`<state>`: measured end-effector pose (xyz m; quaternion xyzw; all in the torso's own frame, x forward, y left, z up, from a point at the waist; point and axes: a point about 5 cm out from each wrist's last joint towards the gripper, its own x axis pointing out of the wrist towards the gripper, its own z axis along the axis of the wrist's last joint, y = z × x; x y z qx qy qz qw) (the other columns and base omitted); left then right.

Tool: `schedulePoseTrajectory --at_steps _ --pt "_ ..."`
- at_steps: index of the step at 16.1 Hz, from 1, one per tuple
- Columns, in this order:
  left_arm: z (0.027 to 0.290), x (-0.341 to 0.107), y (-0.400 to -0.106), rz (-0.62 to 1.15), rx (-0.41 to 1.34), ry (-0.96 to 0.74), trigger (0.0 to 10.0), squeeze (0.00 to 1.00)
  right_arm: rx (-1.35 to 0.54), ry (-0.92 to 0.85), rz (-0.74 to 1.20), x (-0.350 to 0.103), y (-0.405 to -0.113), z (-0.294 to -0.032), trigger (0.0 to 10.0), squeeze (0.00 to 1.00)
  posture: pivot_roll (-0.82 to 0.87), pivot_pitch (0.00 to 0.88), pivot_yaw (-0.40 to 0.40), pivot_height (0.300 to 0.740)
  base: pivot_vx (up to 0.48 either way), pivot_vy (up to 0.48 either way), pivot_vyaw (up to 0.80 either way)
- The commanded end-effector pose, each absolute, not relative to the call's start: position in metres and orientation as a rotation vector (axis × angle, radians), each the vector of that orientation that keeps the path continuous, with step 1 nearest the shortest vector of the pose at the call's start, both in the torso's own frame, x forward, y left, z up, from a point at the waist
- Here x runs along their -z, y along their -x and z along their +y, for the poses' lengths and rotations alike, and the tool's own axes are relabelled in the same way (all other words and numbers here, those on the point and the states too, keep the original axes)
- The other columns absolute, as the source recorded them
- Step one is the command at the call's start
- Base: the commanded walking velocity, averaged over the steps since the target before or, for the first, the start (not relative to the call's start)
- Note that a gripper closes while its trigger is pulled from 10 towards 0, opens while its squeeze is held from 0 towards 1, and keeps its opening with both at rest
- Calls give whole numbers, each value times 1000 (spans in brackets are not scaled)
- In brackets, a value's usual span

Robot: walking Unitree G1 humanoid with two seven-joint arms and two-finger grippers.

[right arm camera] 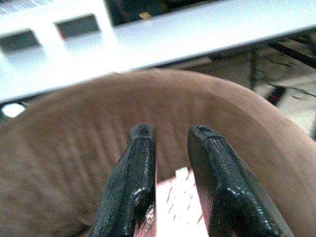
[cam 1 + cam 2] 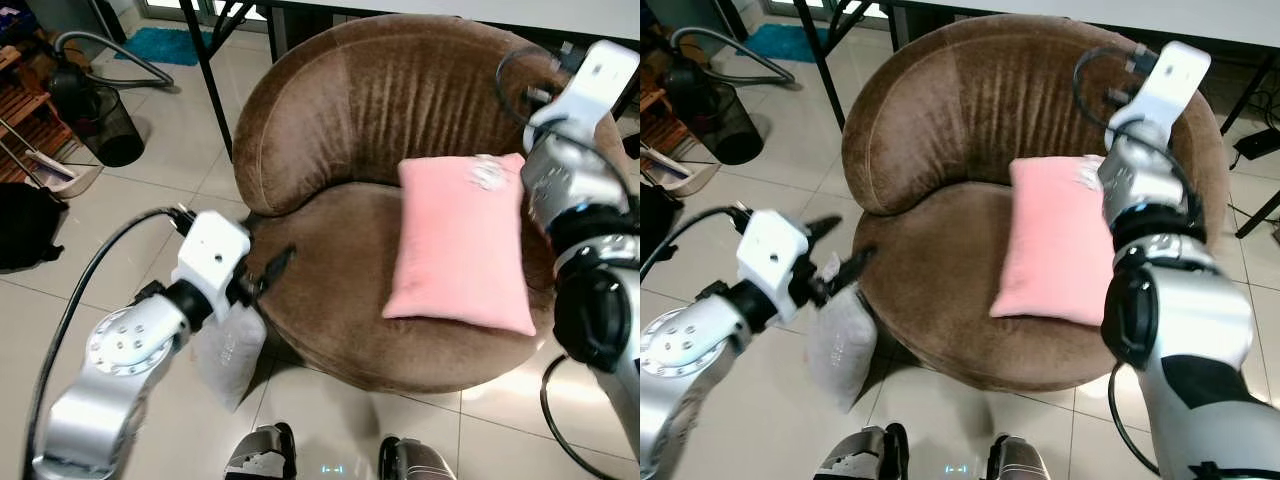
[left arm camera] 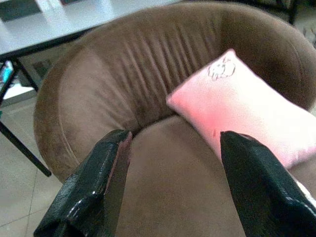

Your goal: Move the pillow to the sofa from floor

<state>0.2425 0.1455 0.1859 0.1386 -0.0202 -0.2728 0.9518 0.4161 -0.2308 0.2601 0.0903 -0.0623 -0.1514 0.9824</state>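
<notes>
Pink pillow [image 2: 462, 245] lying on brown round sofa [image 2: 340, 100], leaning against its backrest.
Right gripper [image 1: 170, 168] fingers narrowly parted at the pillow's top edge; left gripper [image 3: 173, 182] fingers wide, beside a grey cushion [image 2: 228, 352] on the floor.

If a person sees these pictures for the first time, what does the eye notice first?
First comes the pink pillow, leaning against the back of the round brown sofa, with the right gripper at its top edge. Next is the left gripper, open, beside the sofa's front left. Under it, a grey pillow leans on the sofa's base on the tiled floor.
</notes>
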Motion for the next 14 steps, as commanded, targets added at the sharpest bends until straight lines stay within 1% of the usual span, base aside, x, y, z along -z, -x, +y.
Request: schedulePoseTrajectory --at_steps 1,2,3,4,5,7,8,9,10,11,12,13,14 --pt "150 -181 -243 -32 503 -267 10000 0 225 -187 -147 -259 -416 -225 10000 0 70 158 31 740 0 0 0" --pt "149 -175 -241 -33 479 -269 10000 0 178 -183 -149 -252 -415 -221 10000 0 50 143 30 740 0 0 0" --pt "150 -164 -236 -19 446 -292 10000 0 119 -200 -138 -232 -407 -215 10000 0 19 120 29 740 0 0 0" --pt "151 -161 -235 -12 435 -289 10000 0 104 -210 -134 -225 -403 -213 10000 0 12 115 29 740 0 0 0" --pt "153 -155 -238 1 376 -276 10000 0 71 -235 -106 -201 -379 -206 10000 0 -21 92 25 740 0 0 0" --pt "151 -153 -239 -12 328 -280 10000 0 49 -274 -47 -171 -328 -193 10000 0 -22 78 18 740 0 0 0" --pt "150 -154 -239 -19 319 -280 10000 0 48 -285 -32 -166 -317 -189 10000 0 -23 78 17 740 0 0 0" --pt "148 -158 -241 -43 302 -273 10000 0 24 -267 -7 -160 -298 -179 10000 0 -25 71 17 740 0 0 0" --pt "147 -160 -244 -57 281 -268 10000 0 6 -267 8 -155 -283 -173 10000 0 -22 52 22 740 0 0 0" --pt "147 -161 -245 -63 281 -266 10000 0 0 -281 23 -151 -276 -170 10000 0 -22 52 22 740 0 0 0" --pt "144 -165 -249 -82 297 -271 10000 0 -8 -245 67 -144 -256 -168 10000 0 -21 36 27 740 0 0 0" --pt "144 -166 -252 -91 309 -258 10000 0 6 -244 98 -141 -248 -166 10000 0 -35 22 34 740 0 0 0" --pt "144 -166 -255 -93 295 -244 10000 0 -3 -218 110 -142 -245 -164 10000 0 -32 12 29 740 0 368 0"
